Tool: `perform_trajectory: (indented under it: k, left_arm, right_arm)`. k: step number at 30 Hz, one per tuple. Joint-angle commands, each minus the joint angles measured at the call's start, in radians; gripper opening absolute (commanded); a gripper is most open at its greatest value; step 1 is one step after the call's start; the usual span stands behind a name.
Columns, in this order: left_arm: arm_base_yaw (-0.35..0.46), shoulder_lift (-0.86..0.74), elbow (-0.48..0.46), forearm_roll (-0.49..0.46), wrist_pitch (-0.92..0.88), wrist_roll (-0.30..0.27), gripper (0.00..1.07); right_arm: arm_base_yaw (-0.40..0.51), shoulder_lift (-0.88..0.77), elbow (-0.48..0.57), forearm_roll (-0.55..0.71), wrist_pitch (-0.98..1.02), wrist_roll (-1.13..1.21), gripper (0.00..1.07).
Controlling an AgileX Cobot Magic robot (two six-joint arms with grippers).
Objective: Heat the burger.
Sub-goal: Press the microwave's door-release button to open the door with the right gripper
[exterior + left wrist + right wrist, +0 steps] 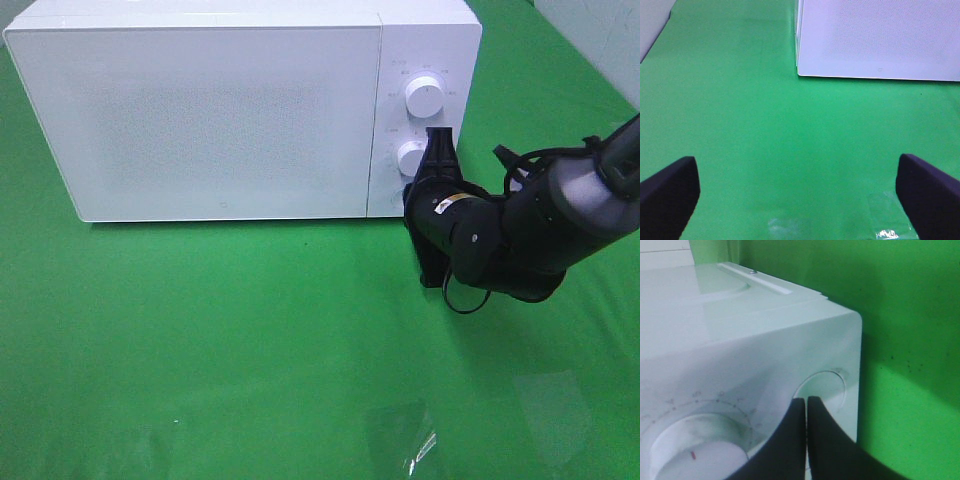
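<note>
**Right pincer shut at microwave controls; left pincer wide over cloth**

Obs. 1: right pincer (806,401). Jaws are pressed together with only a hairline seam between them and nothing held. In the wrist view the tips sit directly in front of the control panel of the white microwave (200,120). To one side of the tips is a dial with a red mark (695,452) ringed by printed ticks. To the other side, close by the tips, is a round button (821,389) near the panel's edge. Contact with the panel cannot be told.

Obs. 2: same pincer from the high camera (439,133). Its black fingers lie over the right end of the microwave. The upper dial (425,97) is just beyond the tips and the lower dial (410,157) is just beside the fingers. The microwave door is shut and the arm trails back from the pincer towards the right.

Obs. 3: left pincer (800,200). Jaws stand wide apart with only green cloth (740,110) between them. Ahead of it and off to one side is a lower corner of the microwave. Close under its fingers (927,197) is a glinting clear patch (885,231) on the cloth.

Obs. 4: burger. It shows in no view, so its place relative to either pincer cannot be told.
</note>
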Motion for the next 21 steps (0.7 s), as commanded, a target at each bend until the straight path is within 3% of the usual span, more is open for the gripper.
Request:
perform_trajectory:
  k: [1, 12, 21]
  left_arm:
    - [0.000, -0.015, 0.001, -0.002, -0.012, -0.001, 1.00]
    - [0.000, -0.015, 0.001, -0.002, -0.012, -0.001, 1.00]
    - [0.000, -0.015, 0.001, -0.002, -0.012, -0.001, 1.00]
  right_arm:
    - [-0.023, 0.003, -0.013, -0.010, 0.000, -0.005, 0.00]
    - [-0.032, 0.041, -0.043, -0.021, -0.002, 0.005, 0.00]
    - [-0.032, 0.046, -0.043, -0.013, -0.113, 0.007, 0.00]
